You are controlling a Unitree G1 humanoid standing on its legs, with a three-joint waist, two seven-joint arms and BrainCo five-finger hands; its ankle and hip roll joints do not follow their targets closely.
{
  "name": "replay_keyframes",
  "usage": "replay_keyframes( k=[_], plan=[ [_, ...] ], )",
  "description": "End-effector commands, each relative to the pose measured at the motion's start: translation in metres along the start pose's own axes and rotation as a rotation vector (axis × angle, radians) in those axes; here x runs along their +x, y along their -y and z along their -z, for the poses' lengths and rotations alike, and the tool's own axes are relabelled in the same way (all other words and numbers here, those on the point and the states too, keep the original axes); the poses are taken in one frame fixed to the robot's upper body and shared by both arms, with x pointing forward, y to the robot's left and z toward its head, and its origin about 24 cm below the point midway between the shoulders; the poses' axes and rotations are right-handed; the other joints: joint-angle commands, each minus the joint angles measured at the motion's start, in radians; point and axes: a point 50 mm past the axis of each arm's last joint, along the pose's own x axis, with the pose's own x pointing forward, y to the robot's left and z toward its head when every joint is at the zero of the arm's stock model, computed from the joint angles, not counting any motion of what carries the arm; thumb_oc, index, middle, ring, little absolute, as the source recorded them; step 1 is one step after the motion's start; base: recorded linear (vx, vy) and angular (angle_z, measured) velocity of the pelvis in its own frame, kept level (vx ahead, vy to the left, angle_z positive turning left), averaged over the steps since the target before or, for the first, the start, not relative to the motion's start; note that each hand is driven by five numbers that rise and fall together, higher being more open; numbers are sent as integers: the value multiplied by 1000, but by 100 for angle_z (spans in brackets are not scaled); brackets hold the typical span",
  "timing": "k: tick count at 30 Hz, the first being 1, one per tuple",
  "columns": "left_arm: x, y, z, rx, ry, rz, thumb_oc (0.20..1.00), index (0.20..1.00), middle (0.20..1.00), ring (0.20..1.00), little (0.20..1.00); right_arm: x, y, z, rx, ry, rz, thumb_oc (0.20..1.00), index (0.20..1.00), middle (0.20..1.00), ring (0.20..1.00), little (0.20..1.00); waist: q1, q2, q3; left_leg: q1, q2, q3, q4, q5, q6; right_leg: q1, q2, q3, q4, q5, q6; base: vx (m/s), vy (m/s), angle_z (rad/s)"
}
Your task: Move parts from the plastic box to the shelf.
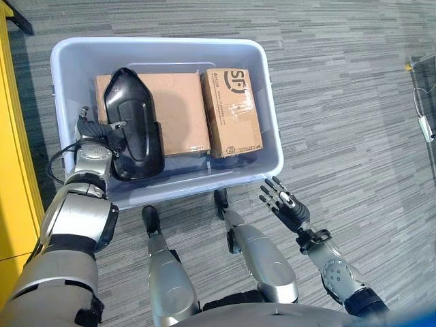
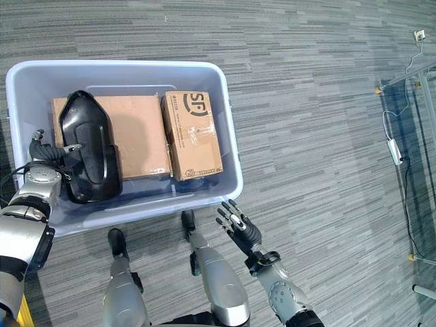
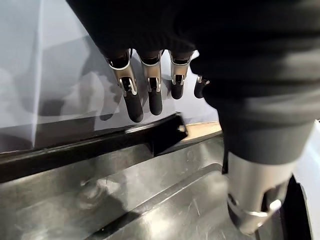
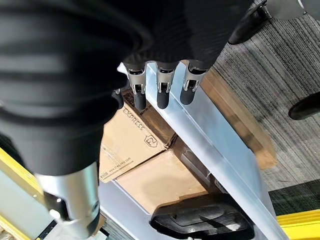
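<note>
Your pale blue-grey plastic box (image 1: pixel 267 82) sits on the grey striped carpet (image 1: pixel 340 82), taking up the head view from about ten o'clock to the centre. Inside it you have three things: a glossy black moulded plastic part (image 1: pixel 133 122) at the nine o'clock end, lying partly on a wide flat brown cardboard carton (image 1: pixel 180 109), and a narrower brown cardboard carton with dark print (image 1: pixel 234 111) touching that carton's three o'clock edge.

Your left hand (image 1: pixel 102 131) is down inside the box at the black part's nine o'clock edge. In its wrist view the fingers (image 3: pixel 134 102) hang straight and loose just above the part's rim, with the thumb (image 3: pixel 257 200) over its inner face; nothing is gripped.

Your right hand (image 1: pixel 286 203) hovers outside the box, near its five o'clock corner, above the carpet, fingers spread straight and holding nothing.

A yellow panel (image 1: pixel 12 136) runs along the nine o'clock edge.
</note>
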Motion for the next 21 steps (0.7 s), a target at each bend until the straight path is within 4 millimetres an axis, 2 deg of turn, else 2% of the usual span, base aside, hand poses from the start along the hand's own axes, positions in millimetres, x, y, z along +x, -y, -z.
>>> replay_keyframes(
  k=[1, 5, 6, 15, 16, 21],
  plan=[
    [11, -59, -10, 42, 55, -187, 1000, 1000, 1000, 1000, 1000, -1, -8, 0, 55, 47, -44, 1000, 1000, 1000, 1000, 1000, 51, -144, 37, 189, 55, 5, 6, -97, 44, -39, -124, -83, 75, -15, 13, 0, 0, 0],
    [8, -44, -2, 51, 26, -153, 1000, 1000, 1000, 1000, 1000, -2, -6, 0, 55, 46, -39, 1000, 1000, 1000, 1000, 1000, 50, -148, 37, 198, 56, 4, 6, -105, 45, -31, -123, -84, 71, -14, 11, 13, 9, 4],
    [6, -37, 7, 69, -15, -149, 1000, 1000, 1000, 1000, 1000, -3, -3, 0, 46, 39, -32, 1000, 1000, 1000, 1000, 1000, 49, -147, 37, 207, 55, 4, 6, -112, 45, -24, -121, -84, 69, -14, 11, 0, 0, 0],
    [2, -23, 10, 192, -67, -146, 1000, 1000, 1000, 1000, 1000, -2, 0, -3, 25, 25, -25, 1000, 1000, 1000, 1000, 1000, 40, -142, 37, 202, 53, 1, 6, -120, 50, -27, -119, -90, 61, -13, 9, 0, 1, 0],
    [-1, -17, 17, 195, -108, -133, 1000, 1000, 1000, 1000, 1000, -2, 0, -3, 22, 23, -24, 1000, 1000, 1000, 1000, 1000, 40, -138, 37, 199, 51, -1, 6, -121, 51, -28, -119, -92, 60, -14, 9, 5, 9, 4],
    [-6, -15, 34, 170, -200, -135, 1000, 1000, 1000, 1000, 1000, -4, 1, -2, 21, 21, -21, 1000, 1000, 1000, 1000, 1000, 37, -129, 37, 197, 50, -4, 6, -124, 54, -24, -119, -94, 57, -15, 9, 0, 0, 0]
  ],
)
